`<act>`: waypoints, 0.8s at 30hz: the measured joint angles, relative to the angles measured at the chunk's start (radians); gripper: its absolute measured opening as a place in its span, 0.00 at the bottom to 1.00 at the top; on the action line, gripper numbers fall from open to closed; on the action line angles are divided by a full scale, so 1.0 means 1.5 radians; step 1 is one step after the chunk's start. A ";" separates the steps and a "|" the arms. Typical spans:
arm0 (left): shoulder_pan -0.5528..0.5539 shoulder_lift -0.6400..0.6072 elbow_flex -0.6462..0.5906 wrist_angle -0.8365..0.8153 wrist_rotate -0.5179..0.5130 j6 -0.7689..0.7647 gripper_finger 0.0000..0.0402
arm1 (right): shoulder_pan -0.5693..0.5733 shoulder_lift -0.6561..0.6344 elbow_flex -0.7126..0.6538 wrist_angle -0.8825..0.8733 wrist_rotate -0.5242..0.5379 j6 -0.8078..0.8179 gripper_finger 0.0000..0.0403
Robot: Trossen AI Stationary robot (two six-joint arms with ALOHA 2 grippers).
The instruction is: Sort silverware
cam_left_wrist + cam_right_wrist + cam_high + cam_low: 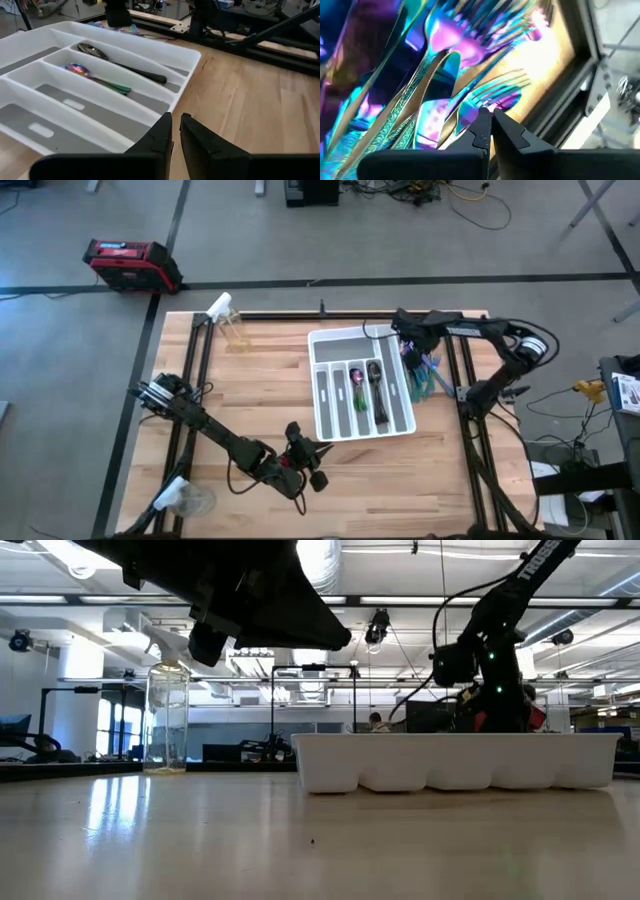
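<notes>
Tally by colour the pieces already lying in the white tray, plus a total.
Iridescent spoon: 1
Dark spoon: 1
Total: 2
The loose heap beside the tray is too tangled to count.

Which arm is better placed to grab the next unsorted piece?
Right. The right gripper is down over the iridescent silverware pile beside the white compartmented tray; the left gripper sits near the tray's opposite end, farther off.
</notes>
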 joint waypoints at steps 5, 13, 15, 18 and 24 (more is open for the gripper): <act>0.000 0.000 0.000 0.000 0.000 0.000 0.06 | -0.042 -0.033 -0.008 -0.006 -0.097 0.046 0.00; -0.007 0.000 -0.001 -0.016 0.000 0.002 0.06 | -0.069 -0.016 -0.019 0.011 -0.117 0.096 0.00; -0.012 -0.003 -0.001 -0.036 0.000 0.002 0.06 | -0.066 -0.004 -0.019 0.010 -0.114 0.109 0.00; -0.018 -0.012 -0.001 -0.058 0.001 0.001 0.06 | -0.059 0.013 -0.019 0.012 -0.158 0.128 0.00; -0.021 -0.037 -0.001 -0.091 0.001 0.000 0.06 | -0.016 0.001 -0.020 0.057 -0.289 0.110 0.00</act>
